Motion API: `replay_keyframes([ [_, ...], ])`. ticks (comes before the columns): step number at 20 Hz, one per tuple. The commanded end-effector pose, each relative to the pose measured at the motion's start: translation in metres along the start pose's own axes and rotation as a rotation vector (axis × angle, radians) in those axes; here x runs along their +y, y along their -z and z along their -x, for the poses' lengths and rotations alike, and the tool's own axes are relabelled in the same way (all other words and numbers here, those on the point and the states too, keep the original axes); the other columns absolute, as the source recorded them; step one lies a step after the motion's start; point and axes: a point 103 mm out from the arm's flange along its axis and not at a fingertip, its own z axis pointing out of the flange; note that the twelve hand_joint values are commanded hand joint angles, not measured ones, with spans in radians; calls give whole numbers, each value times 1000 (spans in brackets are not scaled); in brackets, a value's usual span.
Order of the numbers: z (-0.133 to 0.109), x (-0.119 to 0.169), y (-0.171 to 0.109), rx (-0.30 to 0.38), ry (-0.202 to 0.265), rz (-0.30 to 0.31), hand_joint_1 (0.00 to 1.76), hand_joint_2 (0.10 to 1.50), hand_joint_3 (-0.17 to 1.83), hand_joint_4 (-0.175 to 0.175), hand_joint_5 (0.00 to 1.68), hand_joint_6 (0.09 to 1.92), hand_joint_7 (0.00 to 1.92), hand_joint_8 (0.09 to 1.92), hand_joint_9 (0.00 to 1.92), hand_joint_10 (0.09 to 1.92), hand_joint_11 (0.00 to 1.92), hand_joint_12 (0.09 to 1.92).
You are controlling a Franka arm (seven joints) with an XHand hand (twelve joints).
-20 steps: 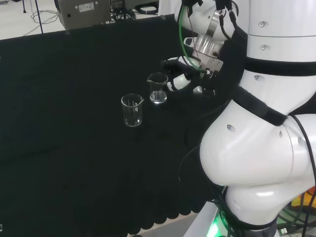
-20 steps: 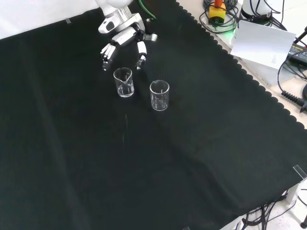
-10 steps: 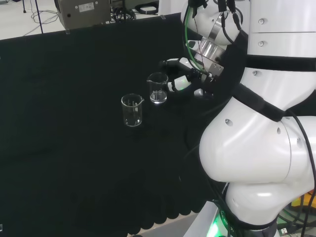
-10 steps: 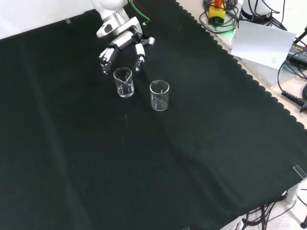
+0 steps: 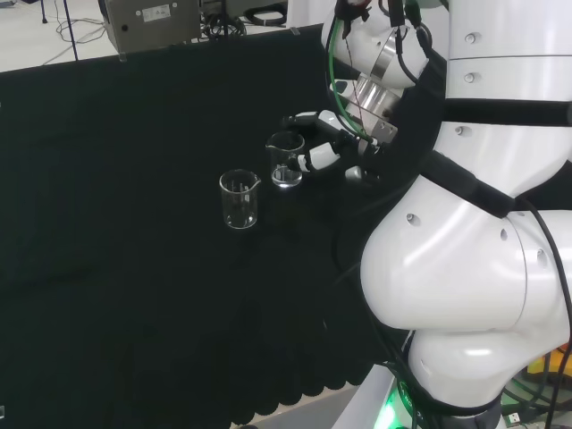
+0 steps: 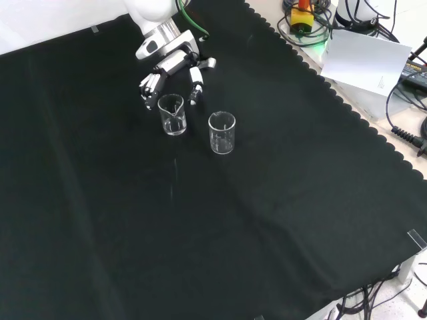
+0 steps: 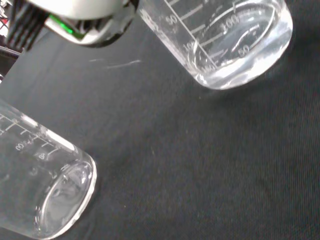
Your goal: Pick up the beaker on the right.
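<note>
Head view: two clear beakers are seen upright on the black cloth of the table (image 5: 134, 268). The hand (image 5: 323, 143) is reached in from the white arm (image 5: 465, 268) and is placed just beside the nearer beaker (image 5: 285, 159), on that beaker's right in this view. The fingers (image 5: 304, 162) are spread and only slightly bent, one above the rim line and one lower by the glass wall; nothing is grasped, so the hand is released. Whether a fingertip is touching the glass cannot be told. The other beaker (image 5: 239, 198) is found farther from the hand, to the left and lower in this view, apart from the first.

Seen in the front view, the hand (image 6: 175, 67) is lowered from the top, with its fingers (image 6: 152, 87) pointed down toward the cloth on either side above the nearer beaker (image 6: 172, 114). That beaker is set directly below the fingertips in this view. The second beaker (image 6: 222, 132) is placed to the right of it, beyond the hand's reach, with a clear gap between the two.

By the wrist view, both beakers are shown close: one (image 7: 225, 40) with printed graduations and a little clear liquid at its base, the other (image 7: 40, 190) apparently empty. A blurred pale part of the hand (image 7: 85, 20) is shown beside the first.
</note>
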Motion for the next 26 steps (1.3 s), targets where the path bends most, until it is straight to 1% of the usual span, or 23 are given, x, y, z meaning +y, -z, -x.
replay_keyframes([
  [1, 1, 4, -9, 39, 8, 5, 945, 514, 700, -27, 492, 87, 306, 774, 378, 655, 24, 1386],
  [6, -1, 8, -17, 78, 31, 17, 963, 518, 702, -28, 499, 87, 293, 772, 379, 657, 14, 1389],
  [7, 2, 6, -13, 104, 34, 26, 964, 518, 702, -28, 502, 87, 293, 772, 380, 657, 13, 1389],
  [8, 1, 7, -14, 112, 42, 28, 966, 518, 702, -27, 504, 87, 293, 773, 380, 657, 12, 1390],
  [10, 1, 8, -13, 159, 65, 39, 967, 518, 703, -27, 507, 87, 293, 774, 381, 658, 11, 1391],
  [13, -2, 13, -22, 183, 74, 40, 966, 515, 704, -26, 509, 87, 277, 767, 365, 650, 8, 1391],
  [19, -2, 17, -29, 183, 79, 16, 961, 506, 714, -23, 497, 87, 233, 748, 315, 628, 0, 1376],
  [26, -3, 21, -29, 172, 72, 22, 973, 497, 728, -20, 499, 87, 227, 741, 303, 620, 0, 1359],
])
